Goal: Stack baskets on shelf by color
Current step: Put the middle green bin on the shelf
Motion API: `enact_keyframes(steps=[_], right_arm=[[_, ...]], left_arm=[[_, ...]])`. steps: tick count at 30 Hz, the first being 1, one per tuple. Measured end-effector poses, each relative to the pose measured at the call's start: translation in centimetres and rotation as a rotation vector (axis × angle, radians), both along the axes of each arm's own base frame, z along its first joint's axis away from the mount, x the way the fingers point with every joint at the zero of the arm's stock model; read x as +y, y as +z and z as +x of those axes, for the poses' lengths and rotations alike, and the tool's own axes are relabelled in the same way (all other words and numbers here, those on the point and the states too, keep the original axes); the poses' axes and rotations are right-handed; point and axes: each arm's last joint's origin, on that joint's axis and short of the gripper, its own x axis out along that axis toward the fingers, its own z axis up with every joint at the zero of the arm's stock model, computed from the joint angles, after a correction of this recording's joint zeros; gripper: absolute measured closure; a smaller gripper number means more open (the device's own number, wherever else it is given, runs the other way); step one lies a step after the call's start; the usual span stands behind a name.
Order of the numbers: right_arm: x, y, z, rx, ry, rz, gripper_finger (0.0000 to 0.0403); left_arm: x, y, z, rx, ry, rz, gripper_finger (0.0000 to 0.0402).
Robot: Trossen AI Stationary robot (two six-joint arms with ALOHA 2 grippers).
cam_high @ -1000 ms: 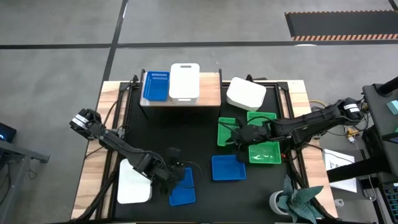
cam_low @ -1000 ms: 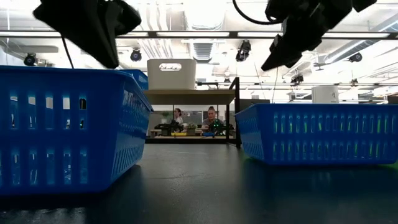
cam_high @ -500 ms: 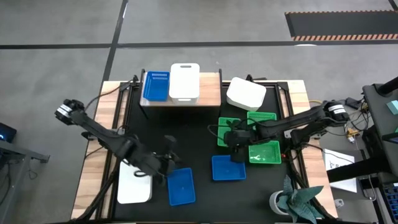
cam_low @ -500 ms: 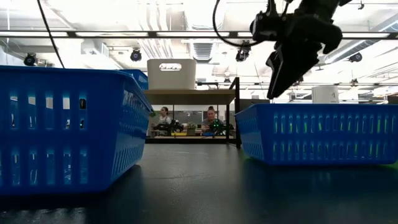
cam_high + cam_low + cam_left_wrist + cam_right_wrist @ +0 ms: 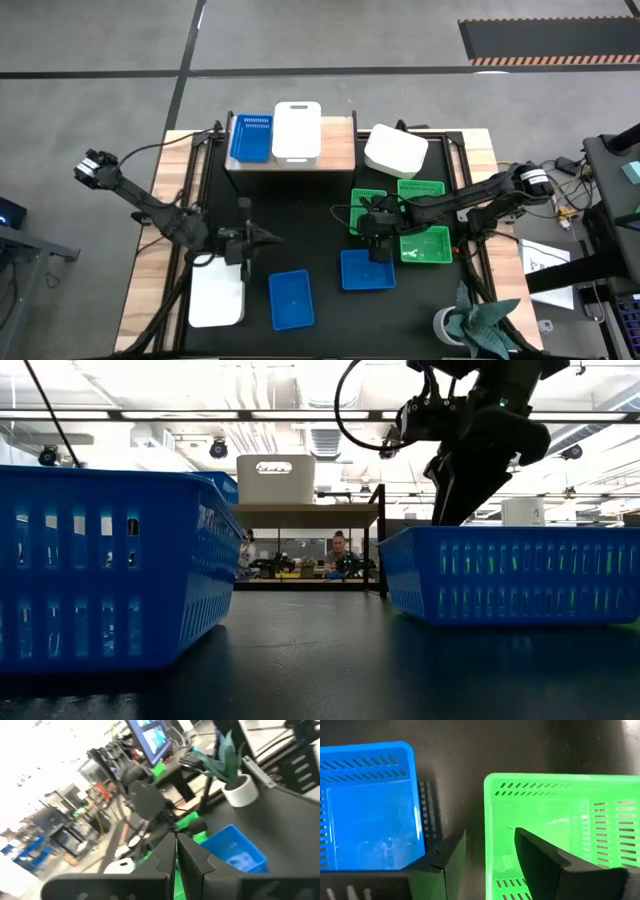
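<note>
Black tabletop (image 5: pixel 320 255): the right gripper (image 5: pixel 489 851), fingers apart, is being lowered astride the green perforated plastic basket (image 5: pixel 560 825) wall; the neighbouring blue basket (image 5: pixel 367 805) risks being nudged.

A potted plant (image 5: pixel 478 318) at the table's (image 5: pixel 320 215) corner; perhaps people (image 5: pixel 338 550) beyond.

High cam straight down over bench (image 5: pixel 330 230); low cam level at bench surface; both share blue basket (image 5: pixel 367 269) (image 5: pixel 510 572).
</note>
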Motion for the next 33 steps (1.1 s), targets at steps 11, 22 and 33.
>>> enact_keyframes(steps=[11,22,33], right_arm=[[-0.2,-1.1,0.3,-0.065,-0.029,-0.018,0.0263],[-0.2,-4.2,1.1,-0.026,-0.031,-0.043,0.0277],[-0.1,-5.8,1.6,0.016,-0.015,-0.056,0.0336]], left_arm=[[1.1,-0.1,-1.6,-0.060,0.008,-0.025,0.0401],[1.0,-0.1,-1.5,-0.061,0.008,-0.003,0.0401],[1.0,-0.1,-1.5,-0.060,0.007,-0.001,0.0401]])
